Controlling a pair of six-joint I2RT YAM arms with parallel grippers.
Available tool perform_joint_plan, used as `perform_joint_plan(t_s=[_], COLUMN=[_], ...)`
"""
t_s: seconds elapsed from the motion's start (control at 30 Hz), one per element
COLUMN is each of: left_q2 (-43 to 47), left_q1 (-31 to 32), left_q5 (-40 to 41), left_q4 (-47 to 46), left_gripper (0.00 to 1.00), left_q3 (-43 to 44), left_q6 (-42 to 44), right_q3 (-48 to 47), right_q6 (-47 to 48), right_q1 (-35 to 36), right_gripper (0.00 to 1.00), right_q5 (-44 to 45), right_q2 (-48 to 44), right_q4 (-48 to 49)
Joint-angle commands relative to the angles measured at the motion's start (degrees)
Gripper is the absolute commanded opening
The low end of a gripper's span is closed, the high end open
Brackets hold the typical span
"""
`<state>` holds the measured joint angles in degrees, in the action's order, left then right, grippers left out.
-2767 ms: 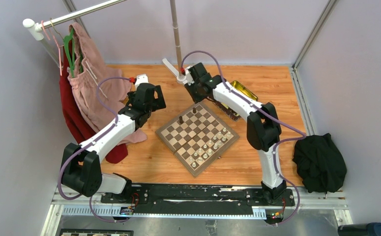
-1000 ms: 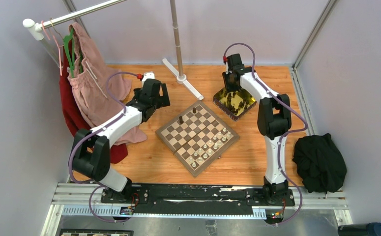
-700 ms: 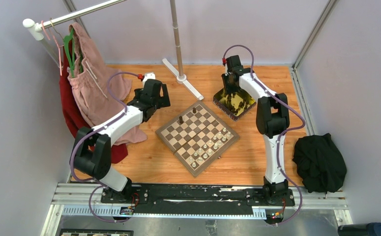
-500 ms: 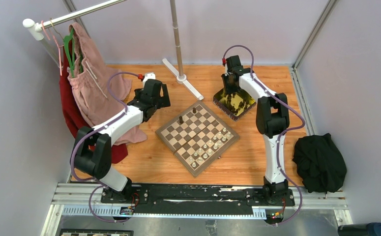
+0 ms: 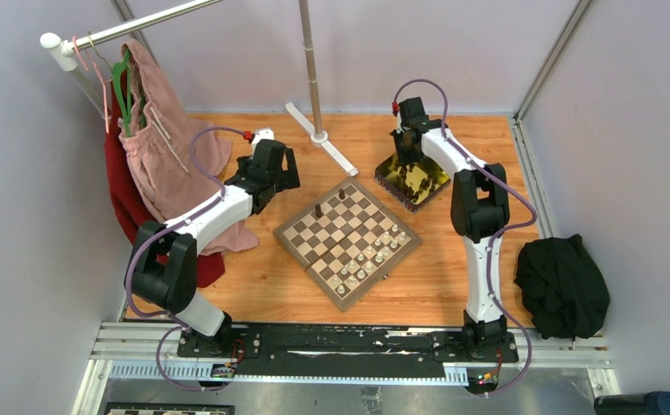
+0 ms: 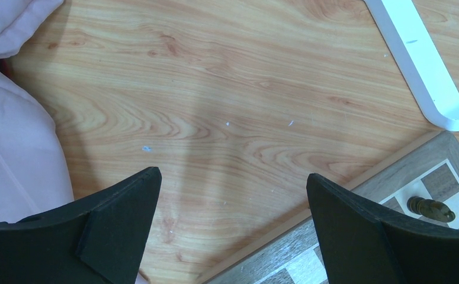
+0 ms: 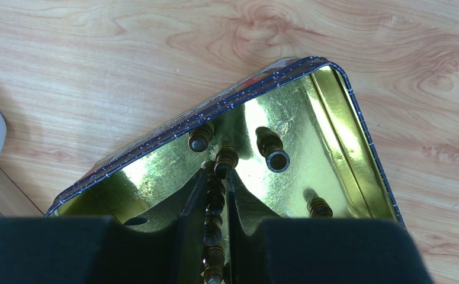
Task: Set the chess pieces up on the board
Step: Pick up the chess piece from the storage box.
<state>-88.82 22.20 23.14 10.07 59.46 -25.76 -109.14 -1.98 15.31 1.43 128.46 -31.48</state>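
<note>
Your right end effector (image 7: pixel 216 175) has left the board (image 5: pixel 322 239) and dropped into the gold tin (image 7: pixel 340 112). Its jaws are now closing on a dark chessman (image 7: pixel 215 199) there, so the next fetch looks underway. Your left end effector (image 6: pixel 233 178) hangs open and empty beside the board's corner.

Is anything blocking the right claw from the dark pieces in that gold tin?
Nothing visible. The right gripper is inside the gold square tin, fingers either side of a dark brown chess piece.
</note>
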Motion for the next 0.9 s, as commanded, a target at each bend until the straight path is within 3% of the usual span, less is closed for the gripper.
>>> perform_joint_plan(t_s=[0.0, 0.4, 0.87], left_q2=[-0.7, -0.1, 1.1], left_q1=[-0.2, -0.2, -0.2], left_q5=[0.1, 0.1, 0.0], left_q4=[-1.2, -1.1, -1.0], left_gripper=[1.0, 1.0, 1.0], left_q3=[1.5, 1.3, 1.0], left_q6=[-0.4, -0.3, -0.3], right_q3=[-0.6, -0.6, -0.8], right_q6=[-0.5, -0.4, 0.0], right_q1=[-0.9, -0.9, -0.9], right_gripper=[0.21, 0.01, 0.0], right_q5=[-0.6, -0.5, -0.5], right_q2=[1.3, -0.4, -2.5], right_q4=[-1.9, -2.1, -2.0])
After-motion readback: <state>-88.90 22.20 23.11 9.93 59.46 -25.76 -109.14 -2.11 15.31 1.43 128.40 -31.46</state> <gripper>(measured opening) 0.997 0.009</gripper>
